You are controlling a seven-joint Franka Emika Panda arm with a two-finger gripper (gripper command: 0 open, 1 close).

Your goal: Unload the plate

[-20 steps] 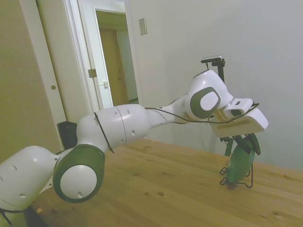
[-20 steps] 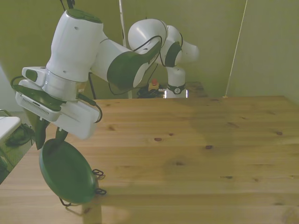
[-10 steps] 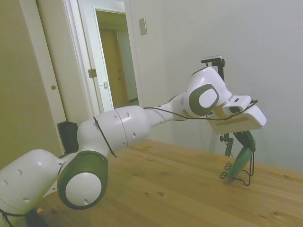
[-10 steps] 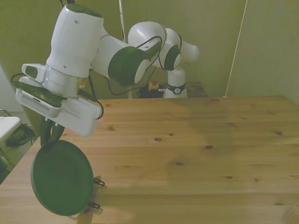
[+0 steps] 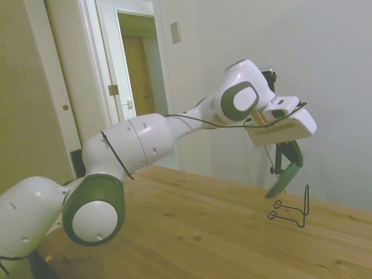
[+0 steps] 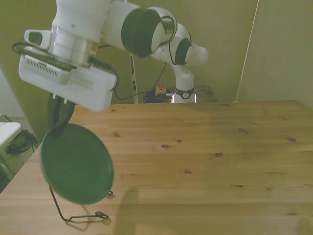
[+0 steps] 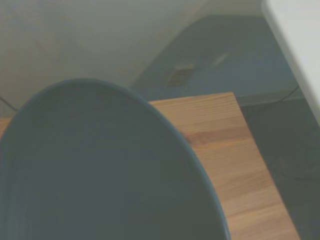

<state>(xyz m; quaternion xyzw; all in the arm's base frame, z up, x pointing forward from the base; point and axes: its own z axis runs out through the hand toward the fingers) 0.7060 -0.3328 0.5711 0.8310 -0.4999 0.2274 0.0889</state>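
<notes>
Front view: plate [image 6: 76, 162] round, plain teal-green, tilted

Open tabletop [image 6: 205, 147] all round; only wire stand [image 6: 78, 215] below the plate [image 6: 76, 161].

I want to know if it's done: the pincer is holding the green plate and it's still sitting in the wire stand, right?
Not quite. The pincer does hold the green plate, but the side view shows it lifted clear of the wire stand, hanging in the air above the table.
</notes>
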